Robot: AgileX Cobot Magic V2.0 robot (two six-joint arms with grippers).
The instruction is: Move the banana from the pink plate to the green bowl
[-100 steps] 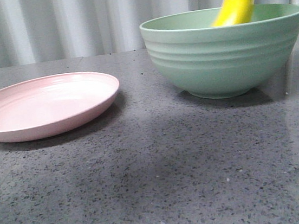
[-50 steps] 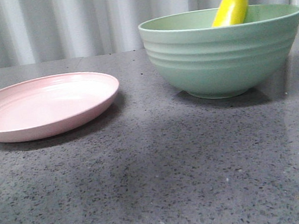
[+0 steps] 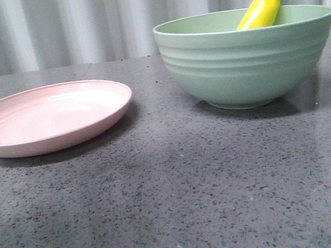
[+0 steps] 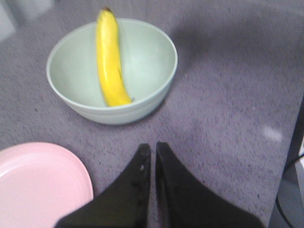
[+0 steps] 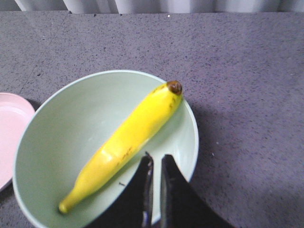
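banana [image 3: 260,9] in green bowl [image 3: 248,59], dark tip over rim | pink plate [image 3: 47,117] bare, beside bowl on bench [image 3: 180,195] | left pincer [image 4: 153,152] clenched, empty | right pincer [image 5: 155,164] clenched, empty, above bowl

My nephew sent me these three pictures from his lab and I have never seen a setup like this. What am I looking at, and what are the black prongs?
This is a robot with two arms, each ending in a pair of jaws. One picture comes from a camera facing forward over a grey table. The other two come from cameras mounted on the wrists, looking down past the jaws; those are the black prongs.

On the table sit a pink plate, with nothing on it, and a green bowl. A yellow banana leans inside the bowl, its dark tip poking above the rim.

The left gripper and right gripper both have their jaws nearly together and hold nothing. Both hang above the table, clear of the bowl.
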